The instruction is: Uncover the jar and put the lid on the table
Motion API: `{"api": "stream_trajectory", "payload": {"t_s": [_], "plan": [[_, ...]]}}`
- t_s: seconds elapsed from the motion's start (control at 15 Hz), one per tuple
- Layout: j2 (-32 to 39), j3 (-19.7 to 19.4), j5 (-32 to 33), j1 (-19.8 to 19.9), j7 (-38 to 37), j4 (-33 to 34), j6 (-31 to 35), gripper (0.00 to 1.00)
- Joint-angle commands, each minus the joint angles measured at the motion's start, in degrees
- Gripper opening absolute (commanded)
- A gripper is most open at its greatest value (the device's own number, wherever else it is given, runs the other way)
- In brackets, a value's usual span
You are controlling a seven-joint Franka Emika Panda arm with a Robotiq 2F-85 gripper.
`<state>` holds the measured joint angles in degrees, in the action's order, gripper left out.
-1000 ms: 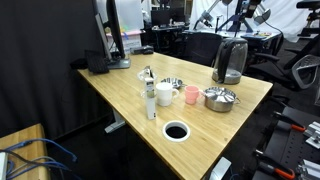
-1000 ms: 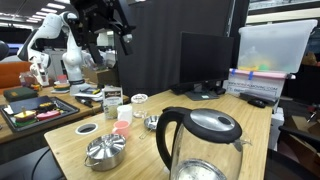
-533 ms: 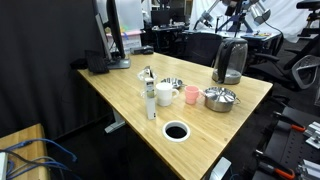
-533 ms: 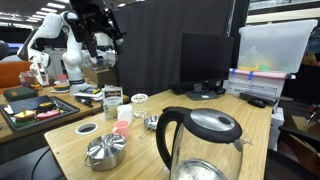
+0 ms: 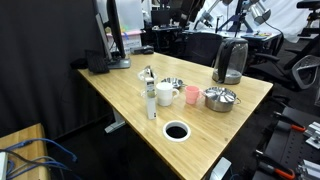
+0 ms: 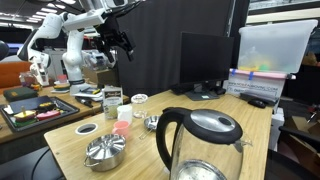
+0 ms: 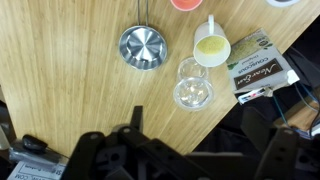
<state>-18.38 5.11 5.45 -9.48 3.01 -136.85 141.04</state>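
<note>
My black two-finger gripper (image 6: 112,45) hung high above the light-wood table (image 7: 70,90), fingers apart and empty. The round clear glass-like lid lay just beside the white mug (image 7: 211,45), near the table's edge. Descending off-centre, I judged, I could slide it over that edge or knock the mug.

Wrist overhead, exteriors oblique, table (image 5: 120,95) shared

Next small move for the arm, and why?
Probably lower toward the lid, centring the jaws over it: the gripper hangs high above the table, holding nothing, and the lid lies far below, beside the white mug.
</note>
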Motion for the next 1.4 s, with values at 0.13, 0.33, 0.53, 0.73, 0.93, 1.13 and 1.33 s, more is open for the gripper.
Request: {"api": "stream_trajectory", "payload": {"t_s": [0.13, 0.33, 0.53, 0.73, 0.93, 1.13, 1.33], "plan": [[-0.8, 0.6, -0.4, 0.8, 0.3, 0.0, -0.3, 1.00], [-1.1, 0.6, -0.4, 0.8, 0.3, -0.2, -0.3, 1.00], [-0.9, 0.8, -0.1, 0.9, -0.2, -0.4, -0.1, 1.00], [2.2, 2.2, 0.8, 1.1, -2.7, 1.3, 3.1, 1.00], [8.0, 4.0, 2.8, 1.7, -5.6, 4.8, 5.7, 1.00], [14.0, 4.5, 8.5, 2.2, -8.5, 8.6, 8.1, 1.00], [20.6, 3.9, 14.1, 1.4, -12.3, 13.5, 7.6, 1.00]]}}
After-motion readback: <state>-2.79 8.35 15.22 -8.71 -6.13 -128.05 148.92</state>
